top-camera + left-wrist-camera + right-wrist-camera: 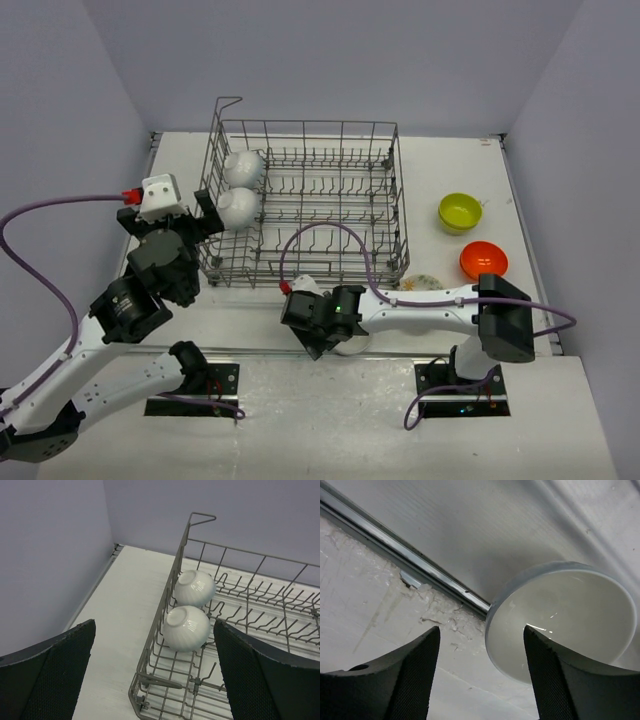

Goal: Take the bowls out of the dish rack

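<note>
Now: left gripper (154,630) wide apart, empty, facing nearer white bowl (186,628) on edge at dish rack's (330,200) left end. Best pinch its rim, lift straight out. Right gripper (480,635) spread, empty, above tabled white bowl (570,610).

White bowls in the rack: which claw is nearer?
Left. The left claw sits open just left of the white bowls; the right claw is out in front of the rack.

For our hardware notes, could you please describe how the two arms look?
The left arm and right arm have white links with black joint housings. A purple cable loops along each. The left wrist carries a white block with a red plug. The jaws are black wedges with fine-textured inner faces.
</note>
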Action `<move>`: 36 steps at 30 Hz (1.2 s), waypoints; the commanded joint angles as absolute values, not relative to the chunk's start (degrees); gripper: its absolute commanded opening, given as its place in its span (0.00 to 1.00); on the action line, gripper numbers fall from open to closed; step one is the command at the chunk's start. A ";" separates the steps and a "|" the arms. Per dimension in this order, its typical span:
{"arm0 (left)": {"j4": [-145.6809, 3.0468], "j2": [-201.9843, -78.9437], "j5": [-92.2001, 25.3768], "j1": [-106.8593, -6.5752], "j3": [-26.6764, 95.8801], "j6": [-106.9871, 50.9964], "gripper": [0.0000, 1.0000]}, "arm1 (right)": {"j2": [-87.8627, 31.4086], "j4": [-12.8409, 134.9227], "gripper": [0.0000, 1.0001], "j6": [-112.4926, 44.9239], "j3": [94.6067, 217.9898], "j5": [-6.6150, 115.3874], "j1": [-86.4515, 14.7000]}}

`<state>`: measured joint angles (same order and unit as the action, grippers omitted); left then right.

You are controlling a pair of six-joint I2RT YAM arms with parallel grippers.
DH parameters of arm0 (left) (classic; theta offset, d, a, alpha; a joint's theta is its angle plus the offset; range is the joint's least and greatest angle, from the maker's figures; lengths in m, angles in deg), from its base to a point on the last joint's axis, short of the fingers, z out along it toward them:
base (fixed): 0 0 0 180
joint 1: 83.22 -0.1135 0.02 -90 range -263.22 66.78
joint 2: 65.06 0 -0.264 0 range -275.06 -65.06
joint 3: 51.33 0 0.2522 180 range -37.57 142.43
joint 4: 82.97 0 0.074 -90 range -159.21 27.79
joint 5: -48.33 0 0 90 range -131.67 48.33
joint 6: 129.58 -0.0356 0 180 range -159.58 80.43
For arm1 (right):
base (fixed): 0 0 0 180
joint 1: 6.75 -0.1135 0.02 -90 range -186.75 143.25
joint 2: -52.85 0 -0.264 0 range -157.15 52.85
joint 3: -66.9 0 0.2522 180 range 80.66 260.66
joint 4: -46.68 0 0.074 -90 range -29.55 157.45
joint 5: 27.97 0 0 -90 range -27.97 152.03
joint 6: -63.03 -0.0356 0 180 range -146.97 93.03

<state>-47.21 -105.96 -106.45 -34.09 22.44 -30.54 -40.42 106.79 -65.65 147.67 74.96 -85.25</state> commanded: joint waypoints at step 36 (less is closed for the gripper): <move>-8.04 -184.85 -100.65 -48.67 73.96 -24.63 1.00 | 9.44 111.16 0.91 -64.33 137.44 87.78 -84.97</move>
<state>-10.80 -183.64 -98.91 -47.73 69.87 -23.96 8.76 114.49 -65.34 137.94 87.76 -85.05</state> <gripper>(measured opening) 0.997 0.910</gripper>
